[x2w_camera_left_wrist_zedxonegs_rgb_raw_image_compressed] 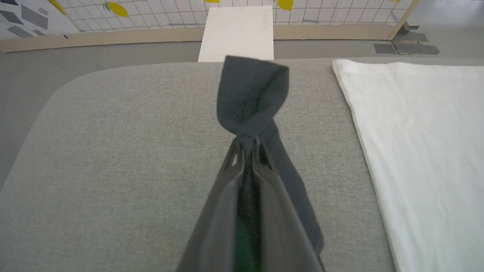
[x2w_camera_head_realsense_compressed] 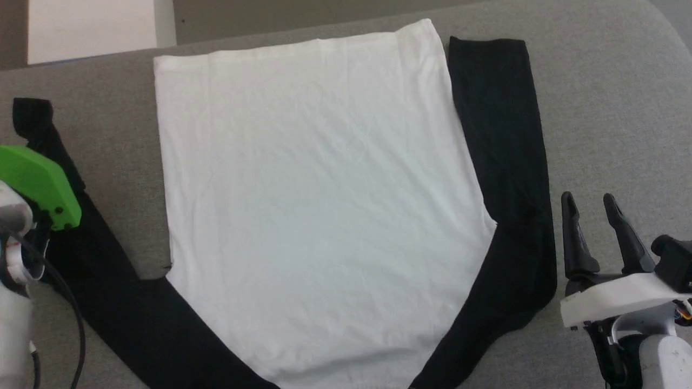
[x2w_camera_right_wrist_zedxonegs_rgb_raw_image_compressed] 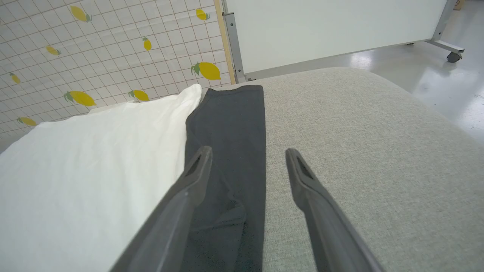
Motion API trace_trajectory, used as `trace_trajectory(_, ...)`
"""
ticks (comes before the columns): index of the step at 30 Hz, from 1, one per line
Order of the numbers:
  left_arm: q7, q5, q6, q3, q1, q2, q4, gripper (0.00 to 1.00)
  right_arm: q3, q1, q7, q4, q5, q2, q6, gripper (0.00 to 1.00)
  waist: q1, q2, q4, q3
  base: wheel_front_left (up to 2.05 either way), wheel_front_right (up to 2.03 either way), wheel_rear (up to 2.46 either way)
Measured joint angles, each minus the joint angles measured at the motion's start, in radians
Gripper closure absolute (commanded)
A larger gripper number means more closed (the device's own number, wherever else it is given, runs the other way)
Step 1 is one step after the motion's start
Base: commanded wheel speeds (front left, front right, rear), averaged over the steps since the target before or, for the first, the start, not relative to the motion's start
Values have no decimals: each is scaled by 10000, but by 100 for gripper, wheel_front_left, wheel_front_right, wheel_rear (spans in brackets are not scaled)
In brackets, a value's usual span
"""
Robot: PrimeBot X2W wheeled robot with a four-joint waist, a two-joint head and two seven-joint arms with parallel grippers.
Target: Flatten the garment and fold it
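Observation:
The garment (x2w_camera_head_realsense_compressed: 319, 189) lies spread flat on the grey padded table (x2w_camera_head_realsense_compressed: 611, 108), white torso in the middle, hem at the far side. Its black left sleeve (x2w_camera_head_realsense_compressed: 108, 270) runs out toward the table's left side, and its black right sleeve (x2w_camera_head_realsense_compressed: 503, 140) lies straight along the torso. In the left wrist view my left gripper (x2w_camera_left_wrist_zedxonegs_rgb_raw_image_compressed: 247, 145) is shut on the left sleeve (x2w_camera_left_wrist_zedxonegs_rgb_raw_image_compressed: 251, 94) near its cuff, the cloth bunched at the fingertips. My right gripper (x2w_camera_head_realsense_compressed: 592, 202) stands open just right of the right sleeve (x2w_camera_right_wrist_zedxonegs_rgb_raw_image_compressed: 230, 151), with nothing between its fingers (x2w_camera_right_wrist_zedxonegs_rgb_raw_image_compressed: 302, 177).
The table's rounded far corners and edges (x2w_camera_left_wrist_zedxonegs_rgb_raw_image_compressed: 75, 81) drop to a grey floor. A white board (x2w_camera_left_wrist_zedxonegs_rgb_raw_image_compressed: 238, 32) stands beyond the far edge, with a lemon-patterned tiled wall (x2w_camera_right_wrist_zedxonegs_rgb_raw_image_compressed: 94, 49) behind. Bare table surface lies right of the right sleeve.

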Motion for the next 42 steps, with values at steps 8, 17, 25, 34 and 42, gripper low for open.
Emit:
trace_trajectory(8,-669,-520,495,1141,2011,176,-1837,100,-245,571,334,-297,-63,-2,0,0,-2,0,596,-915,0,0,0)
trace_trajectory(17,-629,-859,848,1085,3330,-303,-4683,100,-222,979,616,-556,-61,2,0,0,-2,0,1296,-1658,0,0,0)
trace_trajectory(25,-372,-307,598,-1967,2167,-2084,-5451,100,-21,1078,784,-635,-59,4,0,0,-2,0,1492,-2146,0,0,0)
trace_trajectory(34,-986,174,150,-4847,1016,-4775,-1739,100,337,1115,867,-665,46,6,0,0,-2,1,1002,-2151,0,0,0)
trace_trajectory(42,-1083,562,-468,-6880,104,-5060,1845,100,552,1085,771,-364,284,10,0,0,-1,1,314,-1877,0,0,0)
